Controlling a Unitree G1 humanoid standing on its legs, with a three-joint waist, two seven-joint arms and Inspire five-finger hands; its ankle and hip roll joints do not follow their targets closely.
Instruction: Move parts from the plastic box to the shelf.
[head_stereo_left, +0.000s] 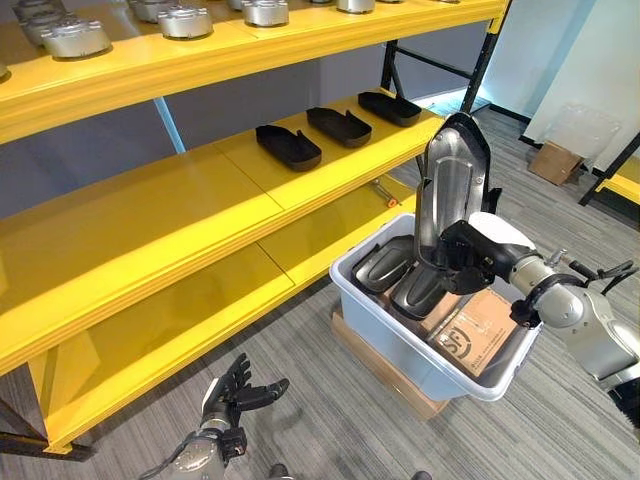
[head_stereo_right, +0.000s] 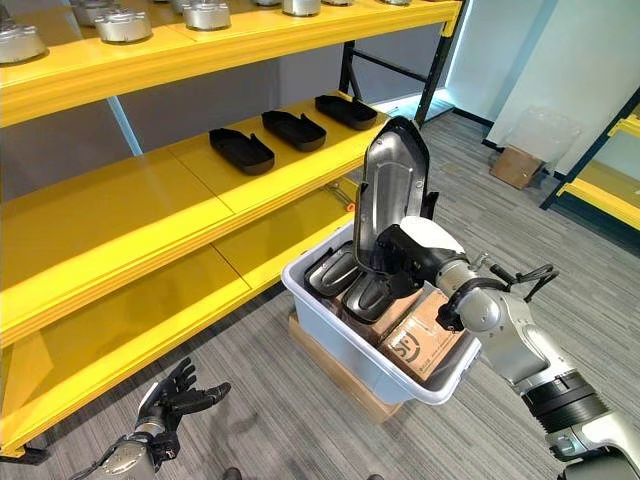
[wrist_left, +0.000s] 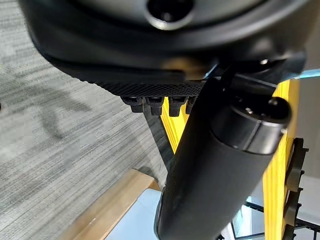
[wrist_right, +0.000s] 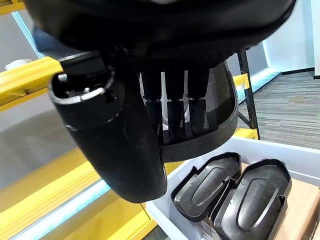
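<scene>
My right hand (head_stereo_left: 468, 257) is shut on a long dark oval part (head_stereo_left: 451, 180), holding it upright above the white plastic box (head_stereo_left: 400, 345). In the right wrist view its fingers (wrist_right: 175, 107) and thumb (wrist_right: 112, 140) pinch the part's edge (wrist_right: 227, 112). Two more dark parts (head_stereo_left: 385, 265) (head_stereo_left: 420, 292) lean in the box beside a cardboard piece (head_stereo_left: 478, 330). Three black parts (head_stereo_left: 288, 146) (head_stereo_left: 339, 126) (head_stereo_left: 389, 107) lie in a row on the yellow shelf (head_stereo_left: 180, 200). My left hand (head_stereo_left: 232, 395) hangs open low over the carpet, at the bottom left.
The box rests on a cardboard box on grey carpet. Several round metal parts (head_stereo_left: 185, 20) stand on the upper shelf. A lower yellow shelf board (head_stereo_left: 300, 240) lies close behind the box. A cardboard box (head_stereo_left: 556, 161) sits at the far right.
</scene>
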